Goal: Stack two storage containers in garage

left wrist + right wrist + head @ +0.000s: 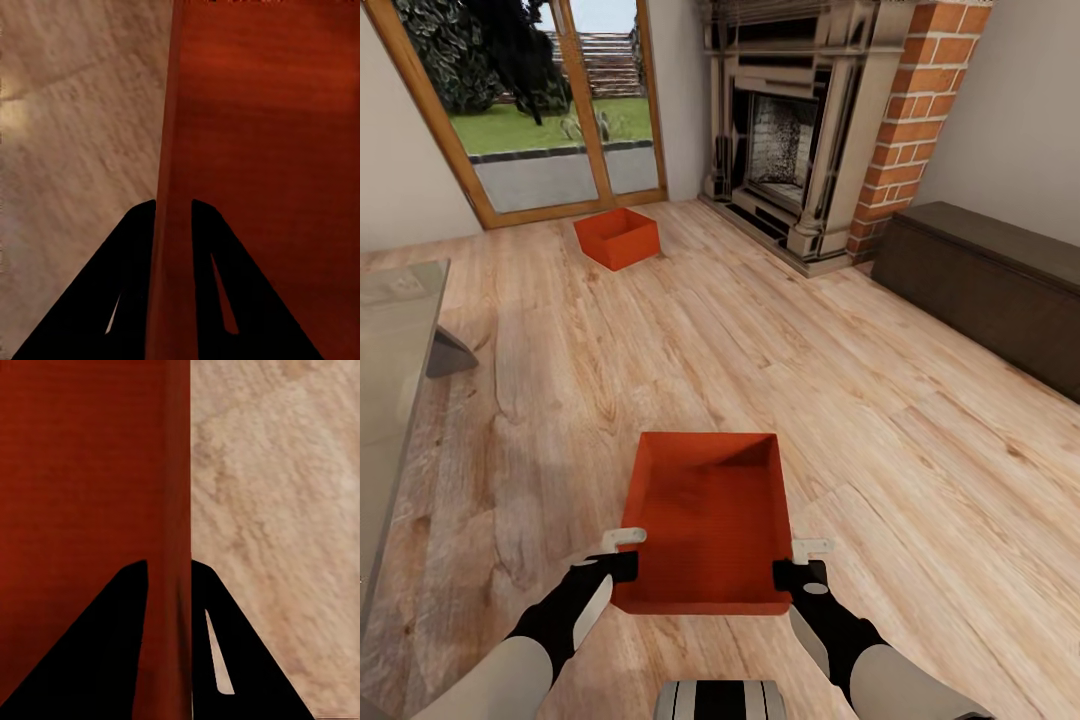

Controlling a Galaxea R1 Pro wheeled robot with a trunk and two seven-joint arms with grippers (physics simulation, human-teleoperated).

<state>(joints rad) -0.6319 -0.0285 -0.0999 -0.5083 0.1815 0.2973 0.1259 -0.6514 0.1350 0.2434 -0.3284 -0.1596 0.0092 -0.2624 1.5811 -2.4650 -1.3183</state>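
A red-orange storage container (705, 520) sits just ahead of me over the light wood floor of the living room. My left gripper (622, 562) is shut on its left wall (174, 187), one finger on each side. On the opposite wall (171, 525) my right gripper (792, 568) is shut in the same way. The second storage container (618, 237) rests on the floor far ahead, near the glass patio door. The garage is out of view.
A brick fireplace (800, 140) stands at the back right, with a dark low cabinet (990, 285) along the right wall. A glass table (390, 390) edges in at the left. The patio door (550, 110) fills the back left. Open wood floor (760, 340) lies between the containers.
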